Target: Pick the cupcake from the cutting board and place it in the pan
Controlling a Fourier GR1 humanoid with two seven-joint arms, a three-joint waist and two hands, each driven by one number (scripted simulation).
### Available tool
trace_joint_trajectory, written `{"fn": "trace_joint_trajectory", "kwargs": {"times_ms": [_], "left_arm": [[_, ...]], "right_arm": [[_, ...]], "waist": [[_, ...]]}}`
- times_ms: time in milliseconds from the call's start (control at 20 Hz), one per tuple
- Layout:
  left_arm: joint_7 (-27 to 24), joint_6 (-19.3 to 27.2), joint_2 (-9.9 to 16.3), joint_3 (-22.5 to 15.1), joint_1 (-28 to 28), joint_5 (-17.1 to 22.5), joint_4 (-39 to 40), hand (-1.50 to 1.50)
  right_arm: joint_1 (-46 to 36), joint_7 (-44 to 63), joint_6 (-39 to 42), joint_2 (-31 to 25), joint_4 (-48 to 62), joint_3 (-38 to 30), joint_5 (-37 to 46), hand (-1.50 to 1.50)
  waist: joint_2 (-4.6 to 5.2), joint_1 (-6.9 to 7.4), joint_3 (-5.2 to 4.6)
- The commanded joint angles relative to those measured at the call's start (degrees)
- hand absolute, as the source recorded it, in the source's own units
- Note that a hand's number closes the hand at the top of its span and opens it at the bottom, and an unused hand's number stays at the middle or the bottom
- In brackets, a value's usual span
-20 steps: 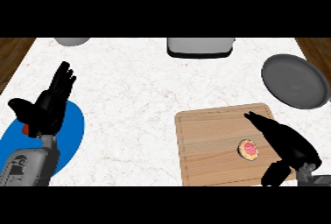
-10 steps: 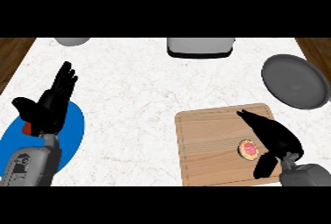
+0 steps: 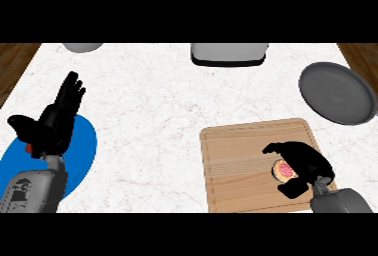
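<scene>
Pink-topped cupcake (image 3: 283, 170) sits on our cutting board (image 3: 240, 165), our right hand (image 3: 306, 161) curled around it; our left hand (image 3: 53, 122) rests open above the blue plate (image 3: 83, 150); the pan (image 3: 338, 93) lies beyond.

Views: one only, the head view
Position: above the counter (image 3: 170, 100), at the robot's head
Facing: steeply down onto the counter's top
Framing: forearms enter from the lower edge, wood floor (image 3: 16, 60) shows at both upper corners
Shared: nothing to compare
</scene>
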Motion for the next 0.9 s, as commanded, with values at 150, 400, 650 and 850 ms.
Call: {"fn": "trace_joint_trajectory", "kwargs": {"times_ms": [150, 400, 650, 850], "left_arm": [[1.58, 0.16, -1.08, -0.49, -1.84, -1.39, 0.73, 0.0], [-2.36, -2.52, 0.49, 1.73, -1.19, 0.18, 4.06, 0.0], [0.29, -0.13, -1.35, -0.63, -3.14, -2.0, 2.57, 0.0], [3.18, -0.4, -1.53, -1.23, -0.61, -1.23, -3.11, 0.0]], "right_arm": [[0.54, -6.8, -3.82, 0.13, 2.74, 1.8, 5.19, 1.5], [-10.86, 4.5, -1.45, 9.92, 9.13, -0.1, 5.82, 1.5], [-20.11, 23.53, -10.05, 18.4, 18.38, 1.68, 2.12, 1.5], [-24.31, 25.28, -21.8, 18.6, 23.28, 1.68, 5.41, 1.5]], "waist": [[0.0, -0.16, 0.0], [0.21, 0.39, -0.03], [0.46, 1.8, 0.03], [0.12, 1.54, 0.05]]}}
